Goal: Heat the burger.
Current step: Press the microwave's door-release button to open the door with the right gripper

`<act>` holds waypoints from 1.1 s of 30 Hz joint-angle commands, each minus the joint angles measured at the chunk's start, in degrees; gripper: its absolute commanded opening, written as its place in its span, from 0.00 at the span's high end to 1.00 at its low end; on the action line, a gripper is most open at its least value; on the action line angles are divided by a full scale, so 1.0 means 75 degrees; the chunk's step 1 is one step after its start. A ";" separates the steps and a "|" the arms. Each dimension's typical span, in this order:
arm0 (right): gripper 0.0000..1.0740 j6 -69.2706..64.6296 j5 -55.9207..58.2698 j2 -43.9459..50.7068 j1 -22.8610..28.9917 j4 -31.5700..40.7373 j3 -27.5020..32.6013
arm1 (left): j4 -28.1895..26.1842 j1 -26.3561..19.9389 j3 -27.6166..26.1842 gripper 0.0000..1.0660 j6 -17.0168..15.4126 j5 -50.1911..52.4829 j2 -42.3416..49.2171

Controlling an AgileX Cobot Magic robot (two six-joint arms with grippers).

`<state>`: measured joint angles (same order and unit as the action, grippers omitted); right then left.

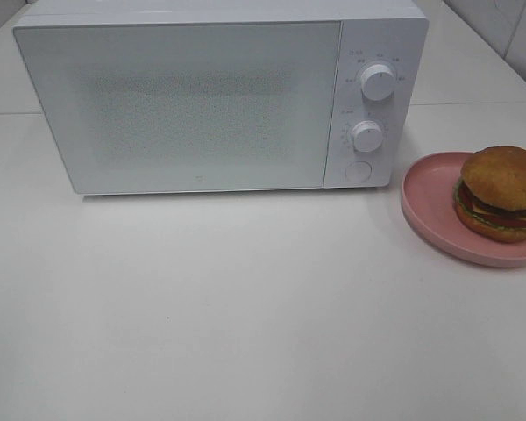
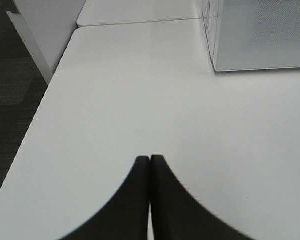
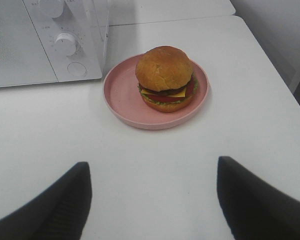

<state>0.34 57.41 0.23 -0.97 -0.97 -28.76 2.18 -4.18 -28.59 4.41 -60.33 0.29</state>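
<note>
Exterior high: burger plated, both claws clear of it

Item: burger [image 1: 501, 193], upright, bun dome up, round, no long axis. It sits on pink plate [image 1: 425, 206] just right of microwave [image 1: 202, 105], whose door seems closed. Right gripper [image 3: 152, 165]: aimed at burger, well short, spread wide, empty. Left gripper [image 2: 150, 160]: well above table [image 2: 140, 90], fingers pressed together.

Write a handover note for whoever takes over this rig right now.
Left gripper: shut, empty, above the table.
Right gripper: open, empty, aimed at the burger, not touching it.
Burger sits on the pink plate, right of the microwave, whose door is closed.
Done: nothing yet.
Left: open door, load burger, close door, start heating.
</note>
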 commanded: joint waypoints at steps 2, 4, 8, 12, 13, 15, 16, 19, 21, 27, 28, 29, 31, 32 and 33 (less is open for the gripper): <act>0.37 -0.0046 -0.0008 0.0168 -0.0046 -0.0023 0.0015 | -0.0031 0.0023 0.0008 1.00 0.0000 0.0099 0.0168; 0.37 -0.0046 -0.0008 0.0168 -0.0046 -0.0023 0.0015 | -0.0031 0.0023 0.0008 1.00 0.0000 0.0099 0.0168; 0.37 -0.0046 -0.0008 0.0168 -0.0046 -0.0023 0.0015 | -0.0031 0.0023 0.0008 1.00 0.0000 0.0099 0.0168; 0.37 -0.0046 -0.0008 0.0168 -0.0046 -0.0023 0.0015 | -0.0031 0.0023 0.0008 1.00 0.0000 0.0099 0.0168; 0.37 -0.0046 -0.0008 0.0168 -0.0046 -0.0023 0.0015 | -0.0031 0.0023 0.0008 1.00 0.0000 0.0099 0.0168; 0.37 -0.0046 -0.0008 0.0168 -0.0046 -0.0023 0.0015 | -0.0031 0.0023 0.0008 1.00 0.0000 0.0099 0.0168; 0.37 -0.0046 -0.0008 0.0168 -0.0046 -0.0023 0.0015 | -0.0031 0.0023 0.0008 1.00 0.0000 0.0099 0.0168; 0.37 -0.0046 -0.0008 0.0168 -0.0046 -0.0023 0.0015 | -0.0031 0.0023 0.0008 1.00 0.0000 0.0099 0.0168; 0.37 -0.0046 -0.0008 0.0168 -0.0046 -0.0023 0.0015 | -0.0031 0.0023 0.0008 1.00 0.0000 0.0099 0.0168; 0.37 -0.0046 -0.0008 0.0168 -0.0046 -0.0023 0.0015 | -0.0031 0.0023 0.0008 1.00 0.0000 0.0099 0.0168; 0.37 -0.0046 -0.0008 0.0168 -0.0046 -0.0023 0.0015 | -0.0031 0.0023 0.0008 1.00 0.0000 0.0099 0.0168; 0.37 -0.0046 -0.0008 0.0168 -0.0046 -0.0023 0.0015 | -0.0031 0.0023 0.0008 1.00 0.0000 0.0099 0.0168; 0.37 -0.0046 -0.0008 0.0168 -0.0046 -0.0023 0.0015 | -0.0031 0.0023 0.0008 1.00 0.0000 0.0099 0.0168; 0.37 -0.0046 -0.0008 0.0168 -0.0046 -0.0023 0.0015 | -0.0031 0.0023 0.0008 1.00 0.0000 0.0099 0.0168; 0.37 -0.0046 -0.0008 0.0168 -0.0046 -0.0023 0.0015 | -0.0031 0.0023 0.0008 1.00 0.0000 0.0099 0.0168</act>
<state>0.34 57.41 0.23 -0.97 -0.97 -28.76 2.18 -4.18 -28.59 4.41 -60.33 0.29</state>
